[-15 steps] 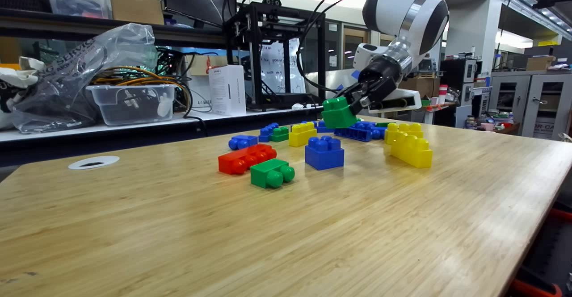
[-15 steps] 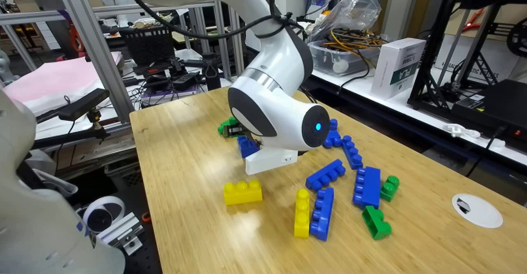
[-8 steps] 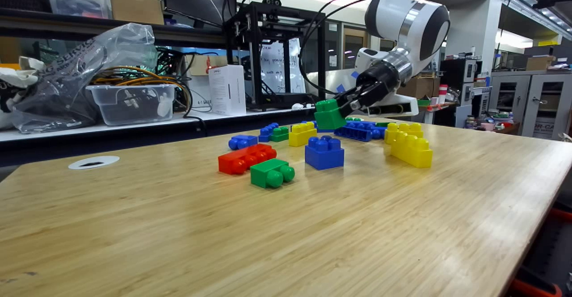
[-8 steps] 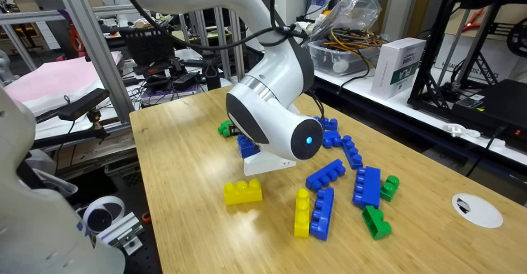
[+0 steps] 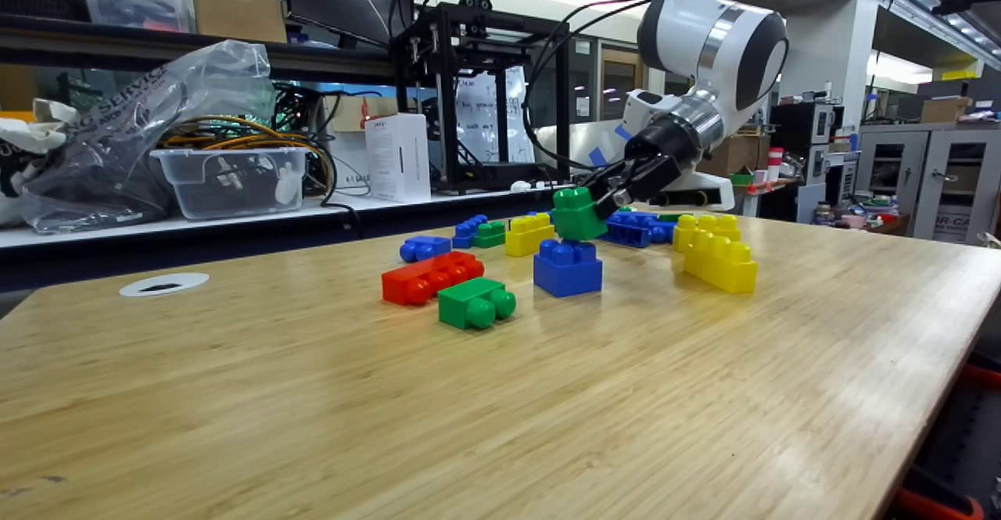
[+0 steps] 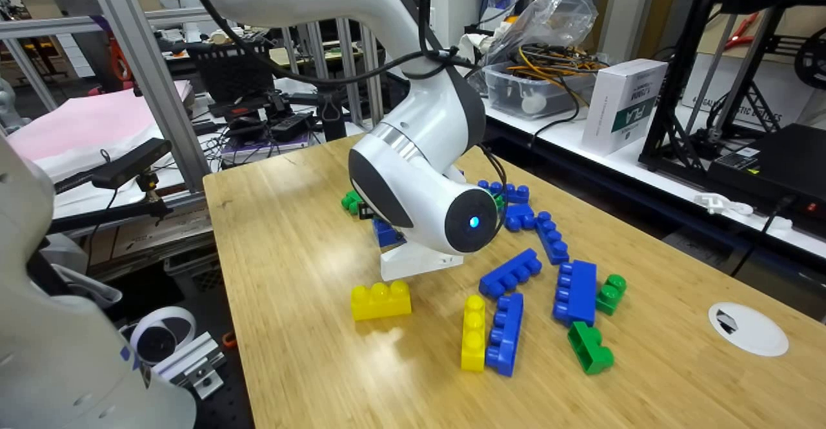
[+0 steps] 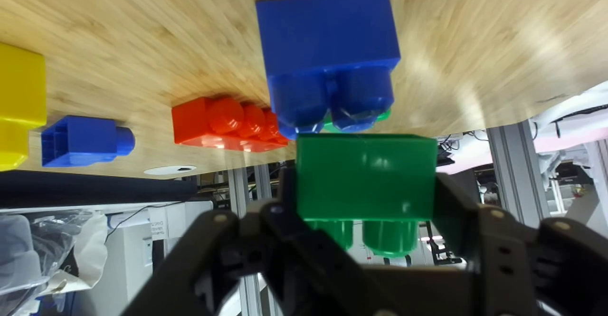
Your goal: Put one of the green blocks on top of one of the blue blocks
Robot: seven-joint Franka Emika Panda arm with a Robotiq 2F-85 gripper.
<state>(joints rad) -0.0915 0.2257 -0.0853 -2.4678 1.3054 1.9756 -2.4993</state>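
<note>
Three yellow bricks [image 5: 721,263] and one red brick [image 5: 432,277] show in an exterior view, among blue bricks [image 5: 432,246] and green bricks [image 5: 461,301] too crowded at the back to count; one blue block [image 5: 568,274] stands studs-up on the table [image 5: 500,426]. Spread only partway, the claw [image 7: 365,183] pinches one green block [image 5: 577,213] by two opposite sides; the block hangs just above the blue block's studs, and whether they touch I cannot tell.

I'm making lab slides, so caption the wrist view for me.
The claw grips a green block near a studded blue block, with a red block on the table.
</note>
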